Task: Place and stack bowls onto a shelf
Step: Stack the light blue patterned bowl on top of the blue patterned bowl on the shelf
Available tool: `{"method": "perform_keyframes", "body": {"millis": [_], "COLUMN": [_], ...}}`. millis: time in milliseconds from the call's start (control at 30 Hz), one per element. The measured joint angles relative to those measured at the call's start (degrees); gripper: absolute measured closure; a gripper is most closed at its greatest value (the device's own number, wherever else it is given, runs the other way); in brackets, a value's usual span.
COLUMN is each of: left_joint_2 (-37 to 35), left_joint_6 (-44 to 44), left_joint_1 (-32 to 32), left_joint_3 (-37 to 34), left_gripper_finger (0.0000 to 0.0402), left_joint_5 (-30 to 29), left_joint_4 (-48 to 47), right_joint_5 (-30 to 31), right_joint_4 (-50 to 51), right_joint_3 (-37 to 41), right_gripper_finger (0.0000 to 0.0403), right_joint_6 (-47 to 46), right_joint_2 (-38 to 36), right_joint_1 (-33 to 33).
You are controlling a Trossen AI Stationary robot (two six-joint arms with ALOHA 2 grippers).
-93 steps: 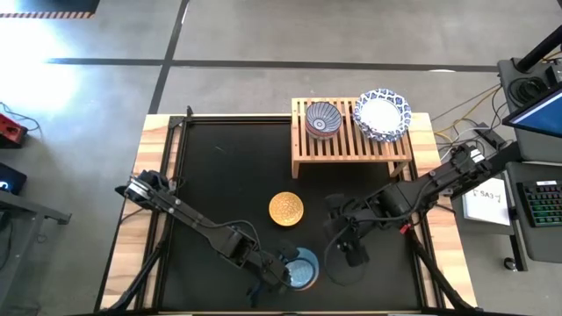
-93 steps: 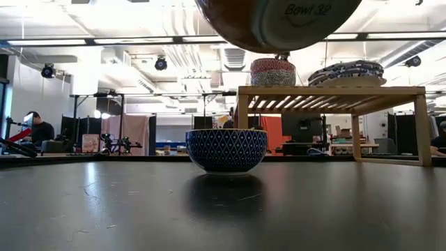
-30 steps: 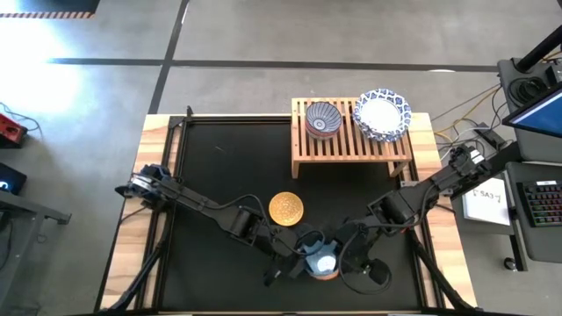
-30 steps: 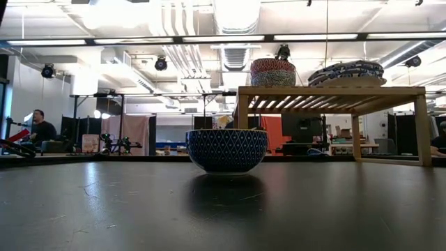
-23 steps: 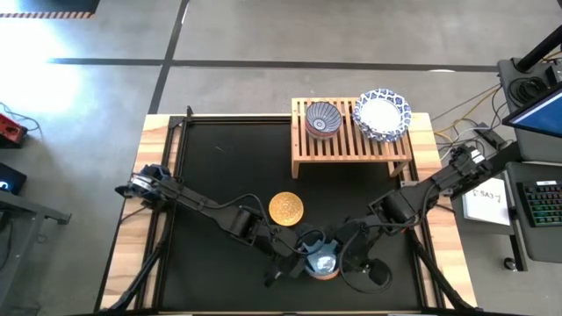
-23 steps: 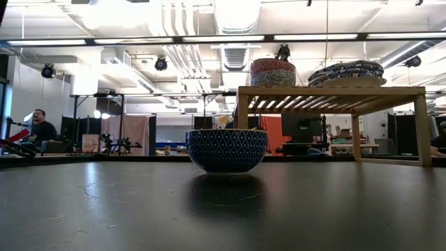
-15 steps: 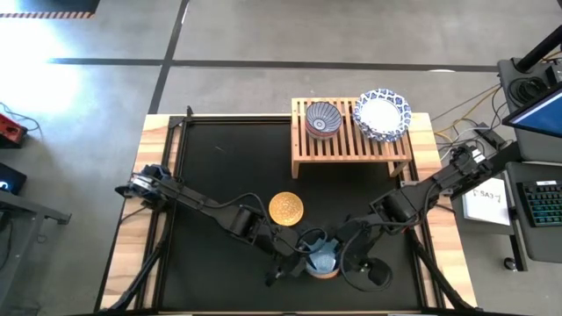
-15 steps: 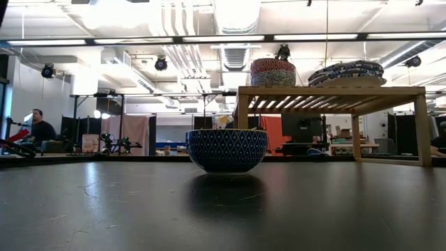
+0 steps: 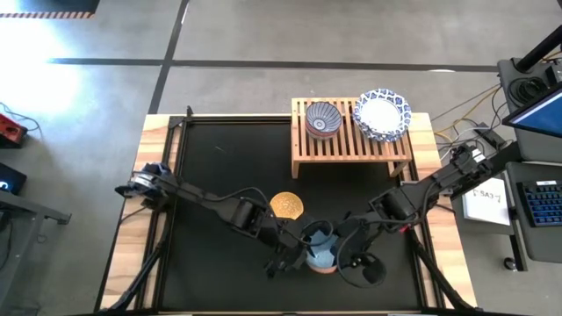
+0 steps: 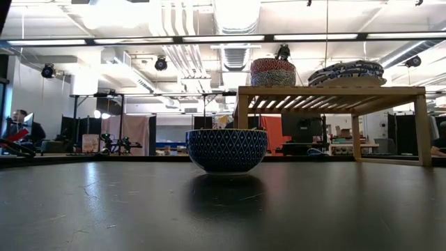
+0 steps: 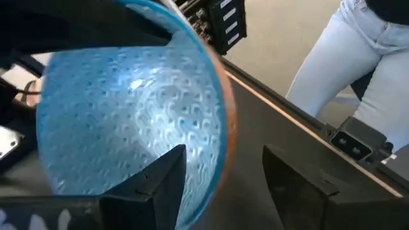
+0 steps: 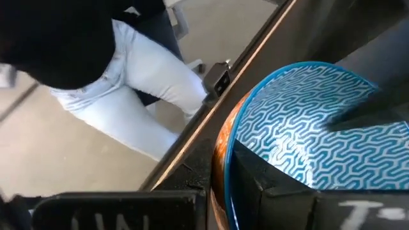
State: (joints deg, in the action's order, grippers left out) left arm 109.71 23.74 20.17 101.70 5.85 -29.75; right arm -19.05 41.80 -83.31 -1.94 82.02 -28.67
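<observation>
Light-blue bowl (image 9: 320,247) has shifted slightly toward shelf (image 9: 351,132), w/ left gripper (image 9: 303,250) open beside it & right gripper (image 9: 344,252) clamping its rim.

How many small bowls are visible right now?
3: grey-blue one on the shelf, mustard one on the table, light blue one between the left hand and right hand. Another may hide beneath it.

This is a robotics lab in a big open industrial hall. The low view shows an exposed ceiling with ducts (image 10: 233,21) and long strip lights (image 10: 327,36), and more arm rigs on stands (image 10: 111,118) at 9 o'clock. From above, a concrete floor (image 9: 263,35) surrounds the table, and a keyboard (image 9: 543,204) lies at 3 o'clock.
</observation>
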Motion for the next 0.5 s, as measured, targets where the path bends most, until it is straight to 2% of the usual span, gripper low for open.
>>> {"method": "perform_keyframes", "body": {"millis": [233,400,500], "left_joint_2": [-0.3,-0.3,-0.2], "left_joint_6": [0.2,-0.4,-1.7], "left_joint_1": [-1.3,-1.8,-1.8], "left_joint_3": [4.1,4.5,5.0], "left_gripper_finger": [0.0205,0.0205,0.0205], "left_joint_5": [-3.1,-3.4,-5.8], "left_joint_4": [-5.5,-7.4,-9.1], "right_joint_5": [-1.5,-1.0,-0.8], "right_joint_4": [0.3,0.1,0.3], "right_joint_3": [0.3,0.2,0.2], "right_gripper_finger": [0.0376,0.0376,0.0376], "right_joint_6": [-6.0,-7.4,-7.4], "right_joint_2": [0.4,0.4,0.4], "right_joint_1": [1.0,1.9,3.1]}}
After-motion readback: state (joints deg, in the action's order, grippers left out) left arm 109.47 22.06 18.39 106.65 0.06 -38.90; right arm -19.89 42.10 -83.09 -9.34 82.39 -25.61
